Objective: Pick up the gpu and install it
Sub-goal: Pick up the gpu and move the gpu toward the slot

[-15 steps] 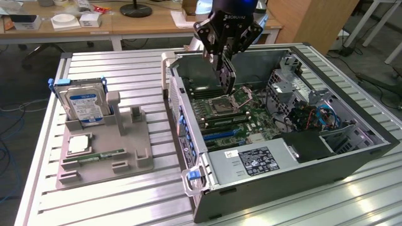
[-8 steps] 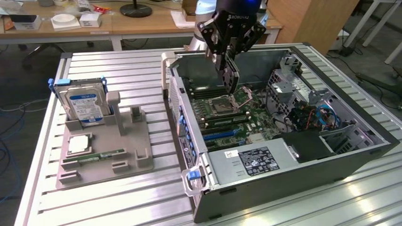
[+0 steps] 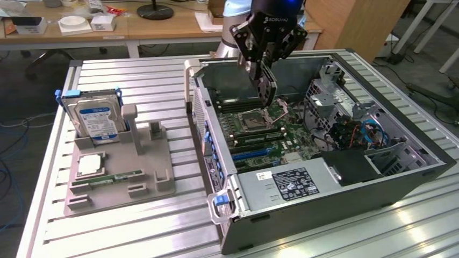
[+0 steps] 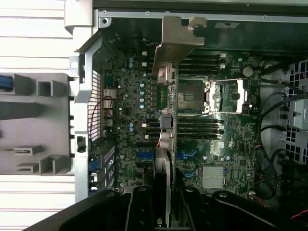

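Black tool (image 3: 259, 65) hangs vertical above the motherboard (image 3: 276, 141), gripping the gpu (image 3: 268, 90) edge-down.

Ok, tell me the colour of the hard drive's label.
Blue and white. The hard drive stands in the grey holder; clearest in the exterior view.

1. "ROBOTIQ" in white letters, up on the black body of the gripper (image 3: 263, 70).
2. Hard drive (image 3: 97, 119) label: print's too tiny to read.
3. Power supply (image 3: 291, 184) sticker: same deal, unreadable.
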Robot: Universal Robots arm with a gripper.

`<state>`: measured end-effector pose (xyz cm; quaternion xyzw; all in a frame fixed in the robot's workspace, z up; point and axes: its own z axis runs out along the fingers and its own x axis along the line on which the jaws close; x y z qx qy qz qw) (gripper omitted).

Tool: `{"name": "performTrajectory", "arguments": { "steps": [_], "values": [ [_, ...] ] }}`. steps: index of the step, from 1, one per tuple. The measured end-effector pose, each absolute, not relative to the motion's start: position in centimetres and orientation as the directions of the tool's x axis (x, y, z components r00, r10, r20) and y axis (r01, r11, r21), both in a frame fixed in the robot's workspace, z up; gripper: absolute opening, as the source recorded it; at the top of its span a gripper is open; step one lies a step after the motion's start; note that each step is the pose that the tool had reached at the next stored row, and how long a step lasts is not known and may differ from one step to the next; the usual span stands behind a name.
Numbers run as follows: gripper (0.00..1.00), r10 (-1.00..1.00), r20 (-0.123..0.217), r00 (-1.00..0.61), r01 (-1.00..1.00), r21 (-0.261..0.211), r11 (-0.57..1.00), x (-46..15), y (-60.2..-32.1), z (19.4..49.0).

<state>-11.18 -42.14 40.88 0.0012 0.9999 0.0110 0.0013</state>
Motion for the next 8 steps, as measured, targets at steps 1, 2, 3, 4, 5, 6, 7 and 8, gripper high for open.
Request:
{"name": "performTrajectory", "arguments": {
  "steps": [1,2,3,4,5,6,7,8],
  "values": [
    [0.26,0.002,-0.003,-1.000,0.002,0.022,1.000,-11.09,-42.14,40.88],
    [0.26,0.002,-0.003,-1.000,0.002,0.022,1.000,-10.99,-42.14,40.88],
    [0.26,0.002,-0.003,-1.000,0.002,0.022,1.000,-10.90,-42.14,40.88],
    [0.26,0.002,-0.003,-1.000,0.002,0.022,1.000,-10.80,-42.14,40.88],
    [0.26,0.002,-0.003,-1.000,0.002,0.022,1.000,-10.70,-42.14,40.88],
    [0.26,0.002,-0.003,-1.000,0.002,0.022,1.000,-10.58,-42.14,40.88],
    [0.26,0.002,-0.003,-1.000,0.002,0.022,1.000,-10.45,-42.14,40.87],
    [0.26,0.002,-0.003,-1.000,0.002,0.022,1.000,-10.32,-42.14,40.87]
  ]
}}
